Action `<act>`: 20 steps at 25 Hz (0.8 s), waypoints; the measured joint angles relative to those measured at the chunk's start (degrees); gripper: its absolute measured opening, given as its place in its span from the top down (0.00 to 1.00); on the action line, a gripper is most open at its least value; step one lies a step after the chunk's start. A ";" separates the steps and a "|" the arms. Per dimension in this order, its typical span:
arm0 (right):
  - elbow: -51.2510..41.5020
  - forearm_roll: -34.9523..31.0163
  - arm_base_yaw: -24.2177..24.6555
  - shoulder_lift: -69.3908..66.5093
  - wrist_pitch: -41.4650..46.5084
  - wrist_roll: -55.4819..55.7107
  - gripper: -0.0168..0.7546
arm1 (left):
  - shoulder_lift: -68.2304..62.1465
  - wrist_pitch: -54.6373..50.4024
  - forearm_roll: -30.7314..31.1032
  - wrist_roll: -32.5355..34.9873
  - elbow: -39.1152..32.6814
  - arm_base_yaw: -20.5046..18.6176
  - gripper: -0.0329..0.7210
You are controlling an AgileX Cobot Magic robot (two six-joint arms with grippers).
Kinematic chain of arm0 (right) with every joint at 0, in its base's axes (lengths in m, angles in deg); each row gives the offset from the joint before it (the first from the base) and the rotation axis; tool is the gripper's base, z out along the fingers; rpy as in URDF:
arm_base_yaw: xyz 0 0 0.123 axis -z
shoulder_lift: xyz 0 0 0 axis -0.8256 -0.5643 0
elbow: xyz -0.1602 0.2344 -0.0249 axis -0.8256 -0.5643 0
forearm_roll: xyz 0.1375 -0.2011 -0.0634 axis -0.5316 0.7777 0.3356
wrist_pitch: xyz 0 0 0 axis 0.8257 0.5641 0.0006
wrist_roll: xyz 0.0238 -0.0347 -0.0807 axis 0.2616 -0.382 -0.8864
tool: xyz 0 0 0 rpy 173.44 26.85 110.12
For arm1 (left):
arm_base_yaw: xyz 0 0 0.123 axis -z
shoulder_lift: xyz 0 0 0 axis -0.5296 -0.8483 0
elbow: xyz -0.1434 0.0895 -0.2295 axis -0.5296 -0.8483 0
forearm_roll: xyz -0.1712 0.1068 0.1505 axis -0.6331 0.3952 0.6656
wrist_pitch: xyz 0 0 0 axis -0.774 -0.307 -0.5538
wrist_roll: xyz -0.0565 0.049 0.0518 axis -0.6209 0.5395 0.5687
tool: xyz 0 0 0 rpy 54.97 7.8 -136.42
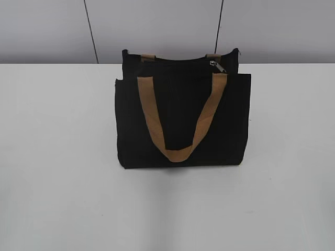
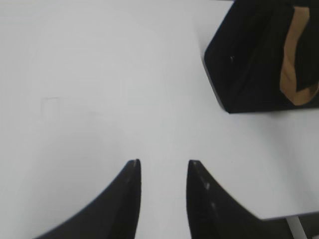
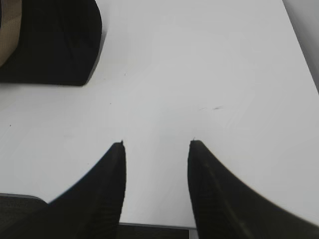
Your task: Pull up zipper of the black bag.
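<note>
The black bag (image 1: 180, 112) stands upright on the white table (image 1: 57, 157) at the middle back, with a tan strap (image 1: 180, 125) hanging over its front. The zipper runs along its top edge, with the silver pull tab (image 1: 218, 66) near the right end. Neither gripper shows in the exterior view. My left gripper (image 2: 163, 162) is open and empty over bare table, with the bag's corner (image 2: 249, 59) at the upper right of its view. My right gripper (image 3: 157, 143) is open and empty near the table's front edge, with the bag's corner (image 3: 55, 45) at the upper left.
A grey wall (image 1: 167, 26) with two dark vertical seams stands behind the table. The table's front edge (image 3: 149, 226) shows under the right gripper, and its right edge (image 3: 301, 45) at the far right of that view.
</note>
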 joint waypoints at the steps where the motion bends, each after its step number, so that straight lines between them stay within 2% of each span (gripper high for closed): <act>1: 0.00 0.00 0.17 0.00 0.00 0.00 0.56 | 0.91 0.00 0.00 0.00 0.00 -1.65 0.64; 9: 0.00 -0.05 0.44 0.00 0.00 0.00 0.56 | 6.16 0.00 0.00 0.00 -0.04 -11.50 0.64; 20: 0.00 -0.05 0.44 0.00 0.00 0.00 0.56 | 6.21 0.00 0.00 0.00 -0.04 -12.21 0.64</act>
